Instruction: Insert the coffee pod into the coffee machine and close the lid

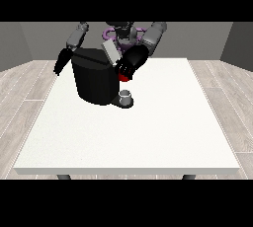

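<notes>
Centrally placed: a black coffee machine stands on the far half of a white table, a little toward the view's left.
Coffee pod: a small red object shows just under the hand at the view's right, beside the machine's upper right edge; it looks like the pod.
Pod and fingers: the red shape sits directly below the dark hand, touching or tucked into it; whether the fingers wrap round it cannot be told.
Hand at the view's right: a black hand hangs over the machine's right side, above the cup; how its fingers lie cannot be told.
Hand at the view's left: a black hand hangs down at the table's far left edge, apart from the machine, fingers pointing downward and fairly straight, holding nothing.
Lid: a light grey flap is tilted up at the machine's top right, so the lid stands open.
Cup: a small grey cup stands upright on the machine's base at its lower right.
Writing: no readable brand or label shows on the machine, pod or cup.
Surface: the table top is plain white, with dark legs showing under the near edge.
Room: pale wood-plank floor and grey walls behind the robot.
</notes>
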`<control>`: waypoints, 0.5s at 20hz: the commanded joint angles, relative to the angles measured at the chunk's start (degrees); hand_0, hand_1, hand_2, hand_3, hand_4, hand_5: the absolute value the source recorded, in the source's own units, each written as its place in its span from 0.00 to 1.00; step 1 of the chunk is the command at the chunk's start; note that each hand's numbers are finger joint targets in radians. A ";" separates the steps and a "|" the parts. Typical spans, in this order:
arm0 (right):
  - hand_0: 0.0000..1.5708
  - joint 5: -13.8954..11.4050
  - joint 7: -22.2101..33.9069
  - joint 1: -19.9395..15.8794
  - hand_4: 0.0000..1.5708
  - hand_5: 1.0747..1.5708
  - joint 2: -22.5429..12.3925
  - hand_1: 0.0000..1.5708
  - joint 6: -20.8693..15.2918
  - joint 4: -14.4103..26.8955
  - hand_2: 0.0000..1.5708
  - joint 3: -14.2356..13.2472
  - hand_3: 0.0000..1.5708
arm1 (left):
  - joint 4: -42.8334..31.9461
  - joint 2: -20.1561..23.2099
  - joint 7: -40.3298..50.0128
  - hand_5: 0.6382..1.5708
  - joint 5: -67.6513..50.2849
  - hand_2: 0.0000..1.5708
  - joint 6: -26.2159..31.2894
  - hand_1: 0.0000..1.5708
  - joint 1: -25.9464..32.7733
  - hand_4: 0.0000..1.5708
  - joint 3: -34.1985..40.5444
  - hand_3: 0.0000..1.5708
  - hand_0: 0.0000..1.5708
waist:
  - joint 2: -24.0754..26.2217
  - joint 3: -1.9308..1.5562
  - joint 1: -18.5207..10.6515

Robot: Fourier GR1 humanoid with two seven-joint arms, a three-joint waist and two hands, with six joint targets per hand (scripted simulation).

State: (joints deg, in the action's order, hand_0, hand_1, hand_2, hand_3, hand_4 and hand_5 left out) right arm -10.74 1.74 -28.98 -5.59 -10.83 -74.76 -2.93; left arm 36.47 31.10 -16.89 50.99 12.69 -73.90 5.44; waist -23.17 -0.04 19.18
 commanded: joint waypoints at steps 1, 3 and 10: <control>0.00 -0.76 0.33 0.54 0.10 1.00 0.97 0.00 -0.72 -0.80 0.00 0.99 0.00 | -1.06 0.67 0.31 1.00 2.18 0.44 -2.75 0.00 0.23 0.00 -0.65 0.35 0.00 | -0.34 0.03 0.84; 0.00 -1.85 3.14 -1.07 0.07 1.00 1.22 0.00 -1.62 -3.07 0.00 1.86 0.00 | -2.50 3.98 -1.08 1.00 1.96 0.40 -2.45 0.00 -0.74 0.00 0.75 0.32 0.00 | -0.84 0.06 1.11; 0.00 -0.72 -0.28 0.92 0.10 1.00 -0.31 0.00 -0.73 3.28 0.00 -0.81 0.00 | -0.22 -4.57 2.88 1.00 2.40 0.31 -2.37 0.00 1.46 0.00 -1.59 0.24 0.00 | 3.43 0.00 -1.61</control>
State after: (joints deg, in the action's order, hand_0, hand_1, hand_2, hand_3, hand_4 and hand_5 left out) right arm -11.54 1.98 -28.75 -5.44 -11.66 -73.84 -2.95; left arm 35.70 31.71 -16.91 52.45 11.59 -74.34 5.51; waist -22.28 -0.09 18.58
